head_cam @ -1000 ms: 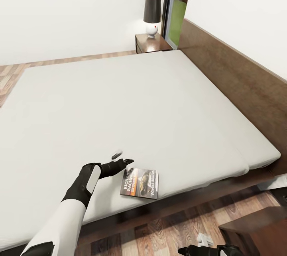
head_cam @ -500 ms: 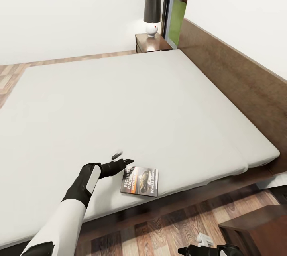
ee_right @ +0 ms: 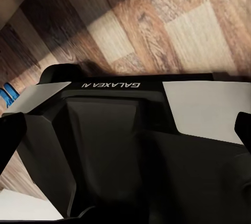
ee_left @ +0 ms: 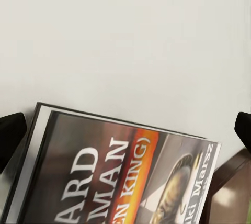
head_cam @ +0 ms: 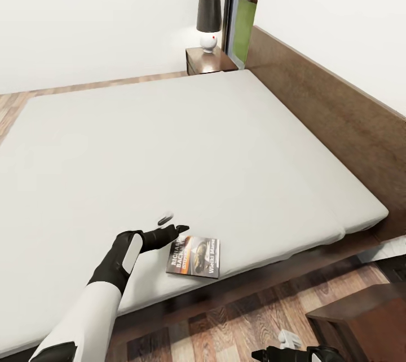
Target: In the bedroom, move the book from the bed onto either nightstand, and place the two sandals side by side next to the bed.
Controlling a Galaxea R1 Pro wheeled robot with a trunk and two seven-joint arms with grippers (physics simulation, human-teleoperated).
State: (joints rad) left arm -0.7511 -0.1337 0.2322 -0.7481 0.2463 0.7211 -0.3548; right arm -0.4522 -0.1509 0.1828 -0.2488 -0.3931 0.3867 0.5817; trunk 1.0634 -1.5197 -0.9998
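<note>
Head view first: the bed [head_cam: 186,153] spreads its pale mattress across most of the frame, its dark headboard running down the right side, and the book [head_cam: 193,257] lies flat near the mattress's lower edge, just left of the frame's centre line. The left gripper [head_cam: 169,224] hovers just beside the book's upper left corner, its two fingers spread apart, one raised above the other, with nothing between them. At upper centre a nightstand [head_cam: 206,61] stands in the corner by the headboard, with a lamp [head_cam: 208,22] on top, beside a dark-framed window [head_cam: 239,9]. A second dark cabinet [head_cam: 361,325] shows at lower right on the plank floor [head_cam: 237,328]. Against the earlier head pictures, the whole scene has slid slightly left and up, bed, lamp and book alike, so the camera has moved; the left arm keeps the same pose in the frame. The right gripper [head_cam: 293,354] peeks in at the bottom edge, too cropped to tell how its jaws stand there. Left wrist view: the book [ee_left: 112,177] fills the lower half, white lettering and an orange stripe on its cover, lying on the mattress [ee_left: 125,35]; dark fingertips [ee_left: 10,135] sit at both side edges, wide apart. Right wrist view: black fingertips [ee_right: 11,135] at both side edges stand apart over the robot's own dark base [ee_right: 120,145], wood floor [ee_right: 172,20] above, and a sliver of blue sandal [ee_right: 6,96] at the left edge.
</note>
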